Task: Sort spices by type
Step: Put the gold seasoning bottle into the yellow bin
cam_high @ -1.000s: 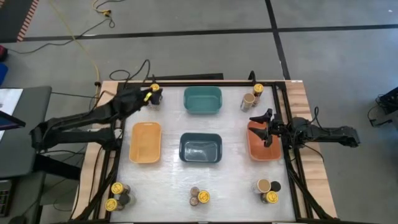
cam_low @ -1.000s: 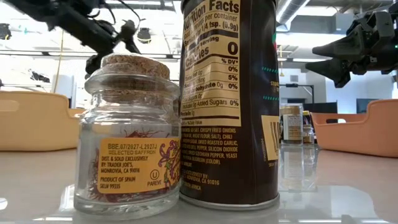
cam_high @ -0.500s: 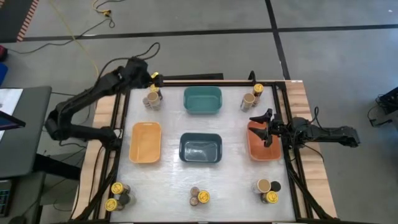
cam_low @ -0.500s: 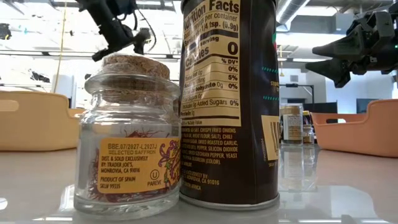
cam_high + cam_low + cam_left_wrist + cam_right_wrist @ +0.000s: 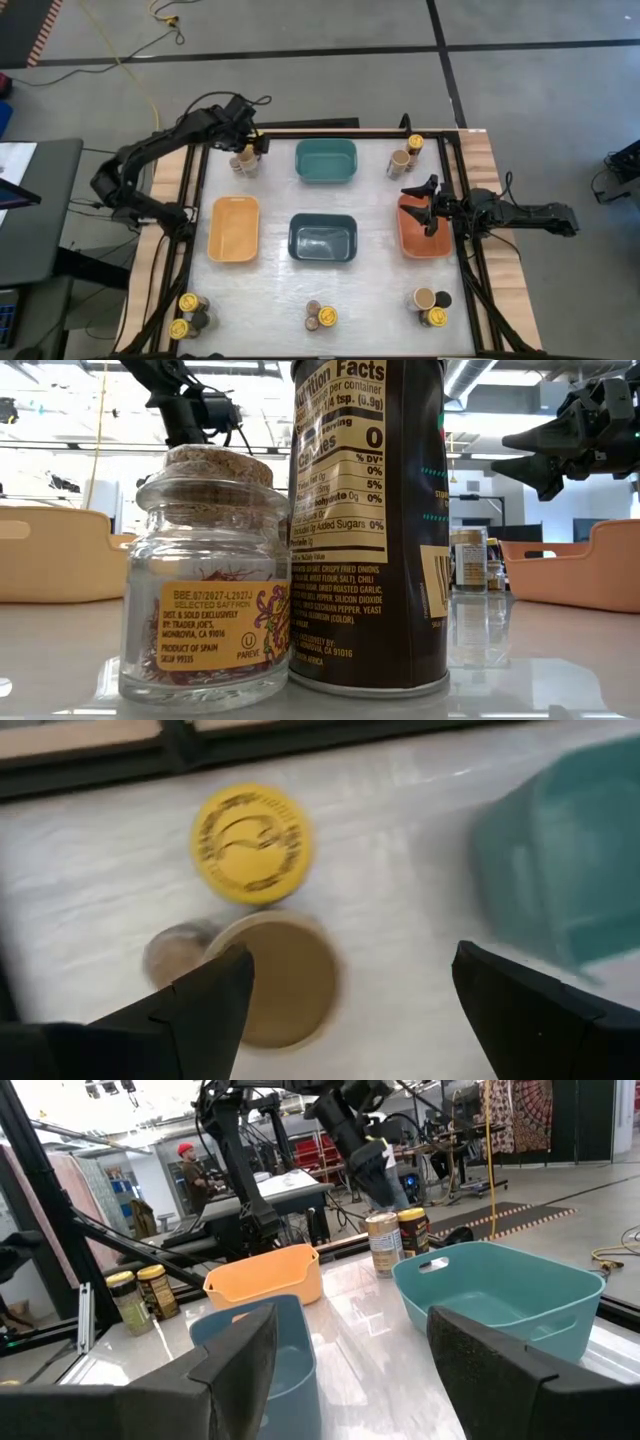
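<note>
On the bench [image 5: 270,280], the left tool [image 5: 246,132] hovers above a cluster of jars at the far left corner, beside the teal bin [image 5: 326,160]; its fingers stand apart and hold nothing. The left wrist view looks straight down on that cluster: a yellow-lidded jar [image 5: 251,843], a wide tan-topped jar [image 5: 280,979] touching it, and a small jar [image 5: 172,953] pressed against the tan one, blurred. The right tool [image 5: 420,188] hangs over the orange bin's [image 5: 415,245] far end, to the right of the teal bin, fingers spread and empty. More jars stand in small groups: a pair [image 5: 405,152] just right of the teal bin, and three groups along the near edge, across the bench from the teal bin, at the left [image 5: 188,312], centre [image 5: 320,316] and right [image 5: 431,304]. A light-orange bin [image 5: 234,228] and a dark-blue bin [image 5: 323,238] lie nearer than the teal bin. In the low view, a cork-stoppered saffron jar [image 5: 207,575] touches a tall dark jar [image 5: 367,520].
</note>
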Motion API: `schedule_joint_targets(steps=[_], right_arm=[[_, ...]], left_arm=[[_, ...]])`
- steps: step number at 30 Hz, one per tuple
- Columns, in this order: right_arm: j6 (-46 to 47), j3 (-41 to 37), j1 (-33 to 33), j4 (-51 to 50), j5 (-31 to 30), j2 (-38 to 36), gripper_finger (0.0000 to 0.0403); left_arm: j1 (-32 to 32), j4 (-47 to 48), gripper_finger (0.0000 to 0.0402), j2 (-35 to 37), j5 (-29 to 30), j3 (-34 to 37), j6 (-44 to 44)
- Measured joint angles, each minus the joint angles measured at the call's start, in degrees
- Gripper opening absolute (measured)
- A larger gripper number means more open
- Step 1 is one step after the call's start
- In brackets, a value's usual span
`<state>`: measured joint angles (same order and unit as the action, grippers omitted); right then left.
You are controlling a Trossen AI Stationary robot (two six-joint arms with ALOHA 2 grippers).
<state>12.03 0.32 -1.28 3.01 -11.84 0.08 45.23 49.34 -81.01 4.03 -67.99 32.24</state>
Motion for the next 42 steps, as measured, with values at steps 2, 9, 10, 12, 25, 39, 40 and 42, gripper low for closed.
schedule_joint_targets(steps=[2,9,10,12,25,39,40,42], right_arm=[[0.0,0.0,0.0,0.0,0.0,0.0,0.0286],[0.0,0.0,0.0,0.0,0.0,0.0,0.0286],[0.0,0.0,0.0,0.0,0.0,0.0,0.0286],[0.0,0.0,0.0,0.0,0.0,0.0,0.0286],[0.0,0.0,0.0,0.0,0.0,0.0,0.0286],[0.0,0.0,0.0,0.0,0.0,0.0,0.0286],[0.0,0.0,0.0,0.0,0.0,0.0,0.0286],[0.0,0.0,0.0,0.0,0.0,0.0,0.0286]], left_arm=[[-0.1,1.4,0.0326,-0.3,1.3,0.0,-0.3],[-0.7,4.3,0.0326,-0.5,5.4,0.0,-1.2],[-0.7,4.2,0.0326,-0.6,5.5,0.0,-1.5],[-0.7,4.0,0.0326,-0.7,5.7,0.0,-1.8],[-0.7,3.3,0.0326,-0.7,5.7,0.0,-1.9],[-0.7,3.7,0.0335,-0.7,5.7,0.0,-4.2],[-0.7,3.7,0.0339,-0.7,5.7,0.0,-4.1],[-0.7,3.5,0.0350,-0.7,5.8,0.0,-4.2]])
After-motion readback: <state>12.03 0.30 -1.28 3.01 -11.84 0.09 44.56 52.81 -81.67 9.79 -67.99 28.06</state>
